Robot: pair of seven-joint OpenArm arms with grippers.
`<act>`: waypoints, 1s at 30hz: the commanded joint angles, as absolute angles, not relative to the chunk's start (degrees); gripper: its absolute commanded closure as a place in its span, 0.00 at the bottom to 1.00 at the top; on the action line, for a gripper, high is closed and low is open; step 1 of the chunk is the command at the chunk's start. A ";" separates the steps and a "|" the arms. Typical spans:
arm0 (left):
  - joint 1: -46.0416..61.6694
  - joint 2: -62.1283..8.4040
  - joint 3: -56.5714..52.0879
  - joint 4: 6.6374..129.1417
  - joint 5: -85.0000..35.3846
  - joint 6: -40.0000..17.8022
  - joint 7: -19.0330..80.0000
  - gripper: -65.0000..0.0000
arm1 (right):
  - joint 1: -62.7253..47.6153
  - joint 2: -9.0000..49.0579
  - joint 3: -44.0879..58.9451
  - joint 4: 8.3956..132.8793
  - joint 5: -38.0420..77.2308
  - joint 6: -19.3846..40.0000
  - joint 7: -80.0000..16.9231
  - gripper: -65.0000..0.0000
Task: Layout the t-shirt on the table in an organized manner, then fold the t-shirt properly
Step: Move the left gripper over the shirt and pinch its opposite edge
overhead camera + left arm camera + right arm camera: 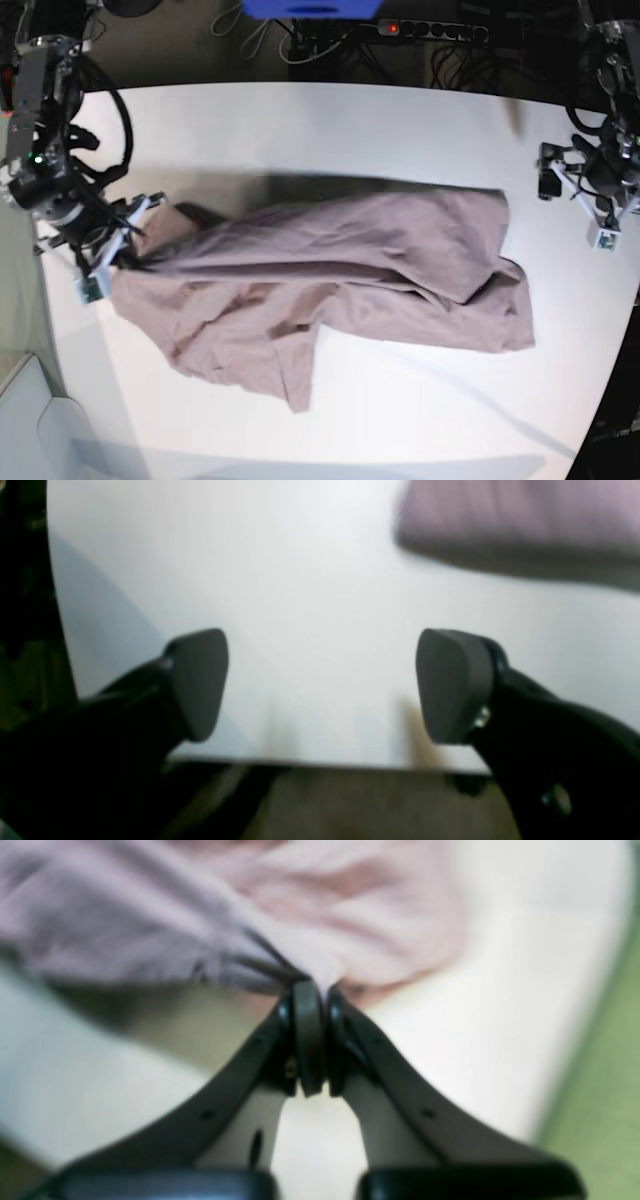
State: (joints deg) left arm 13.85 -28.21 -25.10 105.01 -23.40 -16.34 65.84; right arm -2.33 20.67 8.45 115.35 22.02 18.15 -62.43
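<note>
The dusty mauve t-shirt [340,270] lies crumpled and stretched across the middle of the white table [350,120]. Part of it is lifted at the left end. My right gripper [317,985] is shut on a bunched edge of the t-shirt [150,915]; in the base view it [125,255] is at the shirt's left end. My left gripper [320,680] is open and empty above bare table [310,580], with the t-shirt [520,525] blurred at the upper right. In the base view it [555,180] hangs by the table's right edge, just right of the shirt.
A power strip [430,30], cables and a blue object [310,8] lie beyond the table's far edge. The table's edge runs close below the left gripper [325,765]. Green floor [600,1090] shows past the table's edge beside the right gripper.
</note>
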 commanded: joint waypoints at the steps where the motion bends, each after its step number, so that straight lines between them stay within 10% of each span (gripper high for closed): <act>1: 14.99 -29.93 -25.63 105.98 -23.16 -16.22 65.19 0.11 | -1.01 21.41 10.86 116.26 22.46 18.33 -61.32 1.00; 14: 15.43 -29.32 -19.91 106.24 -23.52 -16.22 62.11 0.11 | 2.15 18.77 17.63 111.96 22.11 18.33 -61.23 1.00; 30: 10.77 -11.47 -6.90 103.96 -22.99 -15.60 60.44 0.11 | 1.80 19.56 17.63 108.62 22.11 18.33 -61.23 1.00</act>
State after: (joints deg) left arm 10.81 -11.14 -6.74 103.15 -22.44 -15.81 61.06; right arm 0.95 18.83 17.32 107.63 21.69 18.15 -62.37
